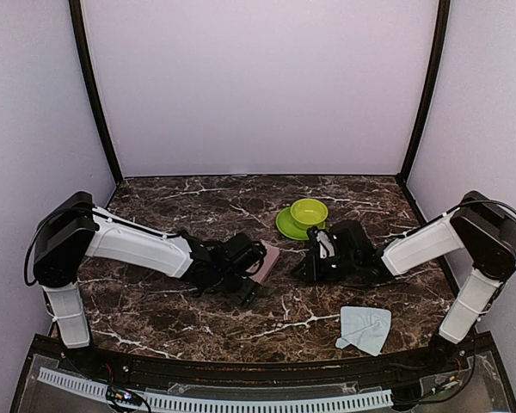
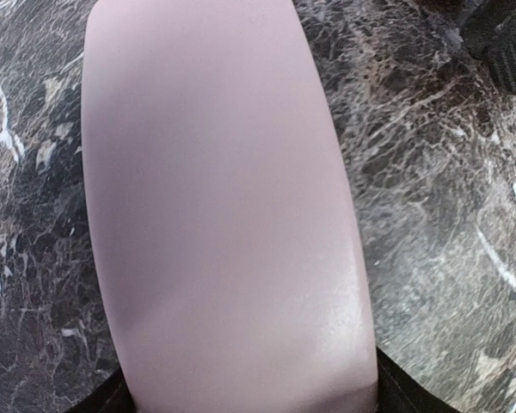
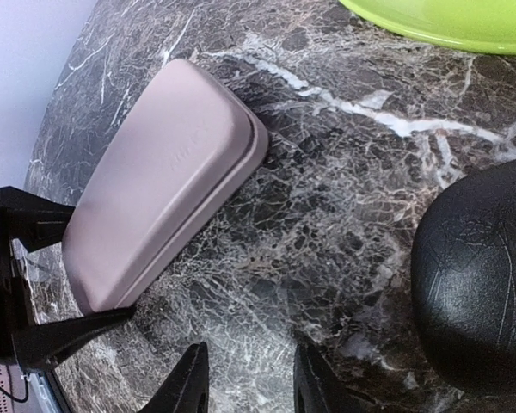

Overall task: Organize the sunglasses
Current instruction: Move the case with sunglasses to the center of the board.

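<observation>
The left fingers (image 3: pixel 69 340) are seemingly pinching the pink case (image 3: pixel 163 189); the right fingers (image 3: pixel 192 383) are hanging spread and empty. No sunglasses are showing, leaving progress uncertain.

Pink case (image 3: pixel 168 181) lies near black case (image 3: pixel 477 284), green bowl (image 1: pixel 309 212), cloth (image 1: pixel 365 329).

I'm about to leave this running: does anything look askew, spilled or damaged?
Nothing looks spilled or damaged. The pink case lies closed on the table, flanked by the left gripper. One oddity: no sunglasses show in any view.
</observation>
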`<move>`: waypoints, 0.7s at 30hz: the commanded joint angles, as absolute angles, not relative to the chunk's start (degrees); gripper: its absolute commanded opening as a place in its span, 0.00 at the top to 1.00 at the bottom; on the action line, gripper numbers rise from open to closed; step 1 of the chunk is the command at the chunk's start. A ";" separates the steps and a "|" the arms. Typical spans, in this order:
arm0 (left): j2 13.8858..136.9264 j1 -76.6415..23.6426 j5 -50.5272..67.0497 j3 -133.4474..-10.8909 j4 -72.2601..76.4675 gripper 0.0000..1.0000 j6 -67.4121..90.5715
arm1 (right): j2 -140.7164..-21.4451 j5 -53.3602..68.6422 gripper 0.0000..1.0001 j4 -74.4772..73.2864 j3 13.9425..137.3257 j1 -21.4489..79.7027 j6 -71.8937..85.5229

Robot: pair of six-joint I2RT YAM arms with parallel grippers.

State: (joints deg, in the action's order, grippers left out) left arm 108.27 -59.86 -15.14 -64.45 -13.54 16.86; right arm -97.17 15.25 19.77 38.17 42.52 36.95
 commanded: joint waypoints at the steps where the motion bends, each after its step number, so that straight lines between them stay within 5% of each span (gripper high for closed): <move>1: 103.38 -54.64 -11.00 -60.49 -16.51 0.35 12.97 | -97.23 15.46 0.65 22.44 37.31 42.01 36.63; 14: 102.24 -43.16 2.71 -60.97 -19.98 0.24 -0.45 | -98.06 16.55 0.65 22.76 37.79 41.83 36.39; 21: 102.66 -40.42 3.05 -62.10 -19.95 0.09 -5.68 | -98.46 17.40 0.65 22.78 38.49 41.83 36.06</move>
State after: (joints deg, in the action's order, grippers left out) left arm 103.90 -41.34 2.57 -60.77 -17.02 -1.10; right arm -97.47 16.27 20.99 37.91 42.15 36.91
